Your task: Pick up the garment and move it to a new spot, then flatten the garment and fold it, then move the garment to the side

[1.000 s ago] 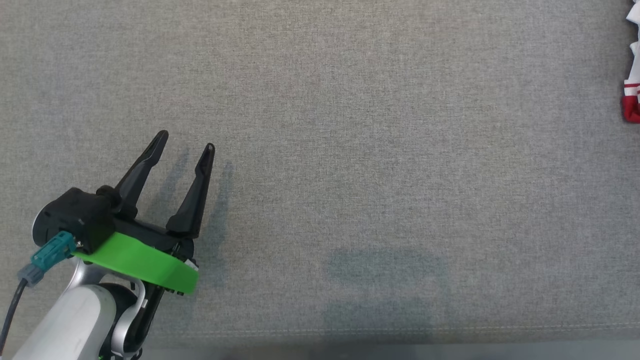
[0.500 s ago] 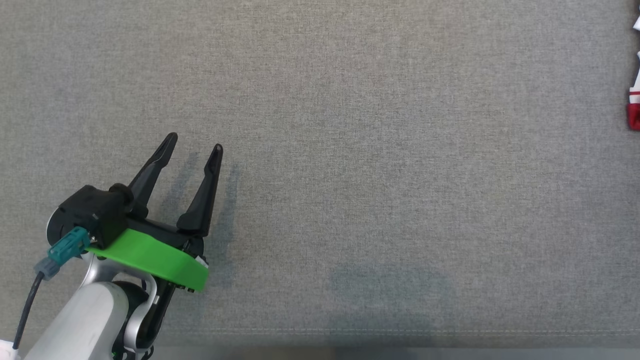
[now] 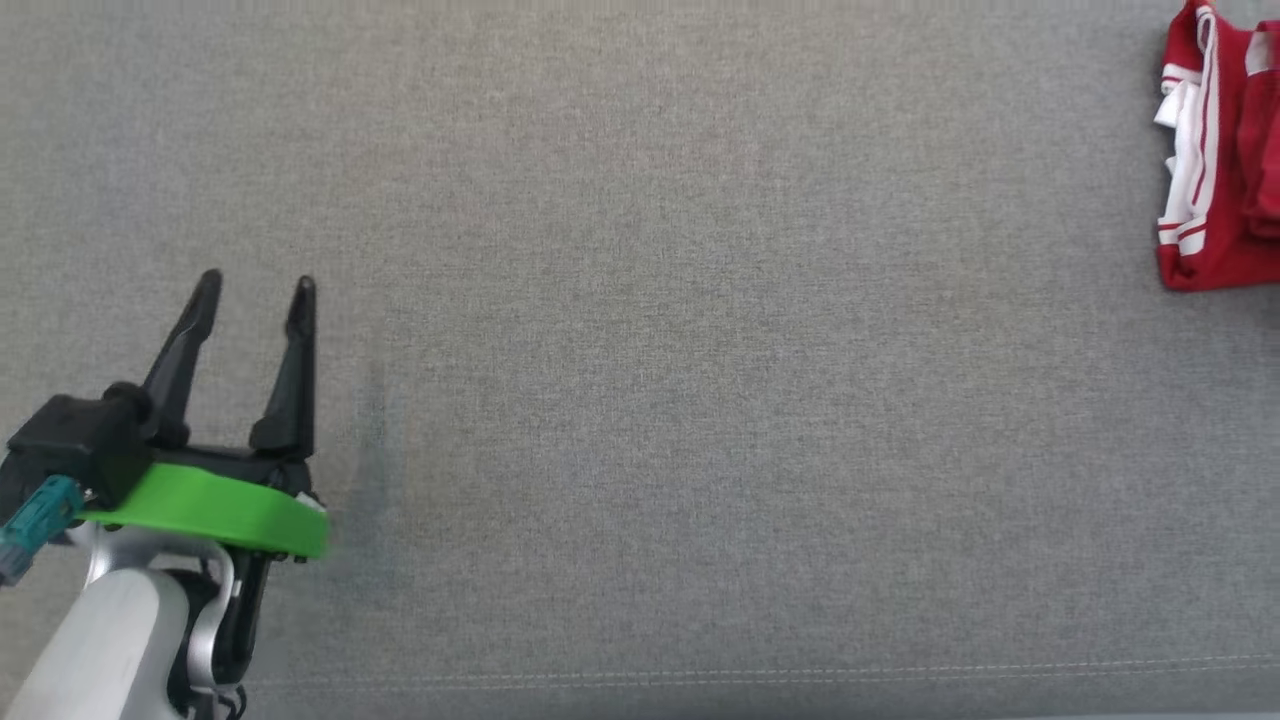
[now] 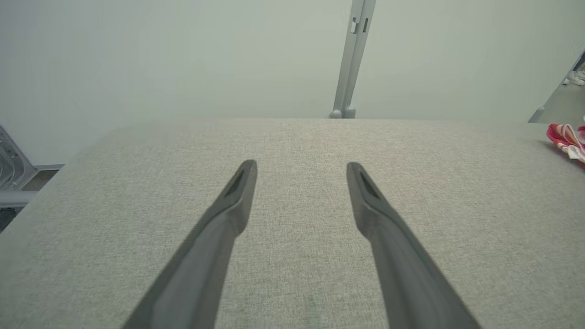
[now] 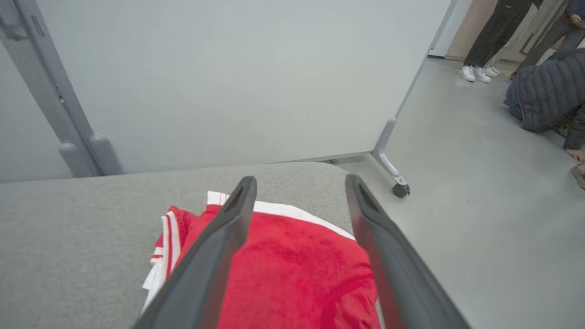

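The garment [image 3: 1215,200] is red with white stripes and lies bunched at the far right edge of the grey fabric table [image 3: 700,400]. In the right wrist view, my right gripper [image 5: 300,180] is open over the garment [image 5: 297,274], one finger on each side of its red middle, holding nothing. My left gripper [image 3: 256,282] stands open at the lower left of the head view, far from the cloth. The left wrist view shows its gripper [image 4: 301,167] open over bare fabric, with the garment [image 4: 564,137] a small red patch at the right edge.
The table's right end lies just past the garment, with floor beyond. A grey partition stands behind on a wheeled foot [image 5: 395,183] and a post [image 4: 352,59]. A person's legs [image 5: 489,41] and a crouched person in a dark padded jacket [image 5: 548,91] are at the far right.
The head camera has swung right, so more of the garment shows at the upper right and the left gripper sits further left in the picture. The left gripper stays open, and the right one has opened.
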Motion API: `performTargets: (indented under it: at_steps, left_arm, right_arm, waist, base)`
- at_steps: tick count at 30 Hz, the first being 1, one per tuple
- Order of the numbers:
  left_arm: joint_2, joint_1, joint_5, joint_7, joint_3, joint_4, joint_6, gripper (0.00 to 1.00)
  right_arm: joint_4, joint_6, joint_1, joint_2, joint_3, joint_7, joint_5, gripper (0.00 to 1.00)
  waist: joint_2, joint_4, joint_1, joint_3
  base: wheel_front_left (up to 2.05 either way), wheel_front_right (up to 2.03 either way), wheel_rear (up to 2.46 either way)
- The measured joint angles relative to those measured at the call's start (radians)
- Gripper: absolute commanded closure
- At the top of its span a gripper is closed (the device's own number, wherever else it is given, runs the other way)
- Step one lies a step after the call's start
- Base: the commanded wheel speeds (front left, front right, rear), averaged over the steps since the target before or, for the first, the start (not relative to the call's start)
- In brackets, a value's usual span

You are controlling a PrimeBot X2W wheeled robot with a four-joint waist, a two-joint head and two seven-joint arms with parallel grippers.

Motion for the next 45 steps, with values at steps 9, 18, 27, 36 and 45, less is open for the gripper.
performTargets:
  at_steps: [9, 18, 27, 36, 45]
  left_arm:
    - [-0.013, 0.116, 0.092, -0.031, 0.094, 0.138, 0.0, 0.0]
    - [-0.056, 0.239, 0.131, -0.041, 0.128, 0.223, 0.0, 0.0]
    - [-0.088, 0.275, 0.139, -0.049, 0.073, 0.201, 0.0, 0.0]
    - [-0.134, 0.319, 0.134, -0.046, 0.046, 0.244, -0.001, 1.0]
    - [-0.145, 0.32, 0.036, -0.023, 0.066, 0.245, -0.019, 1.0]
  right_arm:
    - [-0.134, 0.008, 0.208, 0.218, 0.095, -0.204, -0.005, 0.0]
    - [-0.145, 0.006, 0.438, 0.345, 0.197, -0.338, -0.055, 0.0]
    - [-0.149, 0.0, 0.586, 0.374, 0.208, -0.334, -0.09, 0.0]
    - [-0.123, 0.002, 0.629, 0.423, 0.215, -0.332, -0.113, 1.0]
    - [-0.105, 0.023, 0.614, 0.434, 0.166, -0.288, -0.012, 1.0]
  waist:
    - [0.0, -0.025, 0.0, -0.121]
    - [0.0, -0.044, 0.0, -0.25]
    - [0.0, -0.036, -0.0001, -0.361]
    - [0.0, -0.025, -0.0001, -0.383]
    - [0.0, -0.03, -0.0001, -0.382]
  base:
    - [0.0, 0.0, 0.0]
    - [0.0, 0.0, 0.0]
    - [0.0, 0.0, 0.0]
    - [0.0, 0.0, 0.0]
    - [0.0, 0.0, 0.0]
